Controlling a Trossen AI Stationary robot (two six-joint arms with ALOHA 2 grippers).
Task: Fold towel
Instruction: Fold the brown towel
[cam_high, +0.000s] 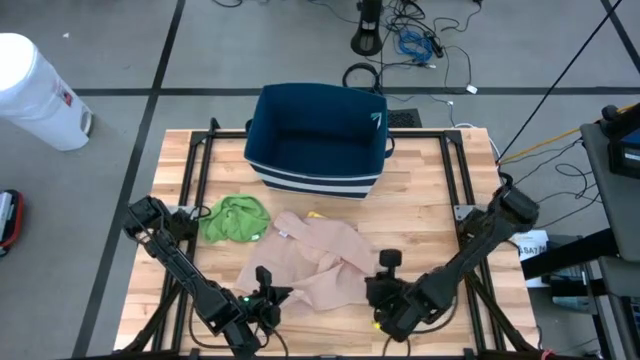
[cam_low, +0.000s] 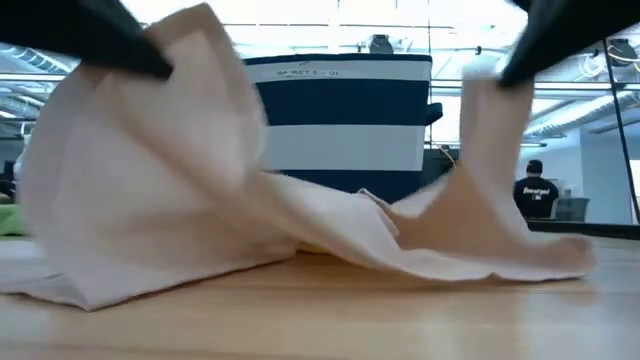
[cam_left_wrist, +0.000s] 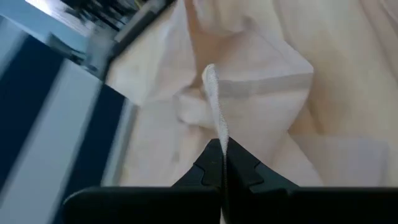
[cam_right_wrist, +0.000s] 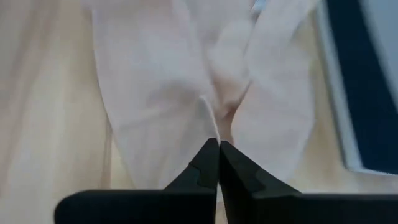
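A beige towel (cam_high: 320, 262) lies crumpled on the wooden table, in front of the blue basket. My left gripper (cam_high: 272, 297) is shut on the towel's near left part, and it also shows in the left wrist view (cam_left_wrist: 222, 152). My right gripper (cam_high: 383, 284) is shut on the towel's near right part, and it also shows in the right wrist view (cam_right_wrist: 219, 148). In the low view the towel (cam_low: 300, 220) rises to two peaks under the grippers, and its middle sags onto the table. My left gripper pinches a hemmed edge of the towel (cam_left_wrist: 216, 118) between its two fingertips. That part is lifted off the table (cam_low: 190, 50), and the cloth below it hangs slack down to the table. My right gripper pinches a gathered fold of the towel (cam_right_wrist: 214, 121) between its two fingertips; how many layers, I cannot tell. That part is raised (cam_low: 485, 85), and the cloth slopes slack from it down to the table.
A dark blue basket with white stripes (cam_high: 318, 140) stands at the table's far middle. A green cloth (cam_high: 235, 218) lies left of the towel. Bare wood (cam_high: 320, 325) shows along the near edge between the arms.
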